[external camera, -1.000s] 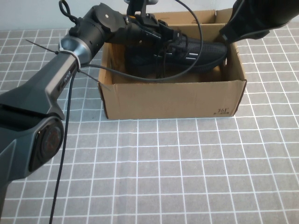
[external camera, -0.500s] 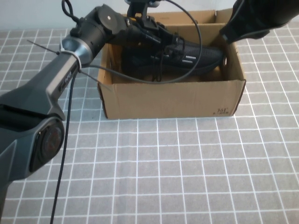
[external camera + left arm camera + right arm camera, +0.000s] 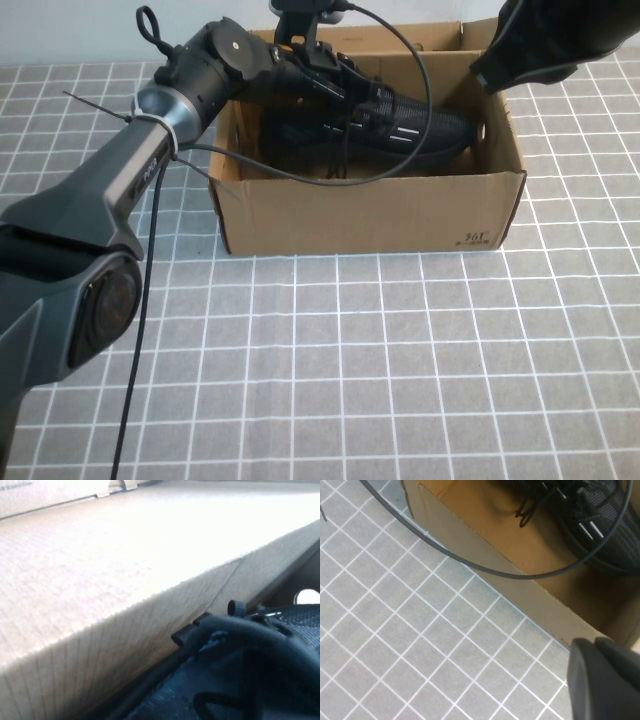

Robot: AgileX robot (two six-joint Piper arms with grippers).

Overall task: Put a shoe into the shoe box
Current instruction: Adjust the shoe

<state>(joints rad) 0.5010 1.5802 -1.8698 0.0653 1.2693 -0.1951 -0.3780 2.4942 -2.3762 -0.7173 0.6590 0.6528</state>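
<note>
The shoe (image 3: 410, 125), a black mesh sneaker with small white stripes, lies inside the brown cardboard shoe box (image 3: 370, 212), toe toward the box's right end. My left gripper (image 3: 332, 76) reaches over the middle of the box's back half and is shut on the shoe at its collar, its fingertips hidden by laces and mesh. In the left wrist view the shoe (image 3: 280, 630) sits hard against the shoe box (image 3: 125, 580) wall. My right gripper (image 3: 480, 74) hovers shut above the box's right end, touching nothing; the right wrist view shows the right gripper (image 3: 605, 680), the shoe (image 3: 607, 527) and the shoe box (image 3: 520, 592).
A black cable (image 3: 300, 176) from the left arm loops across the box's inside and over its front wall. The box's flap lid (image 3: 400, 38) stands open at the back. Grey tablecloth with a white grid (image 3: 380, 360) surrounds the box.
The shoe has sunk lower into the box, with my left gripper following it down. The right arm has stayed where it was.
</note>
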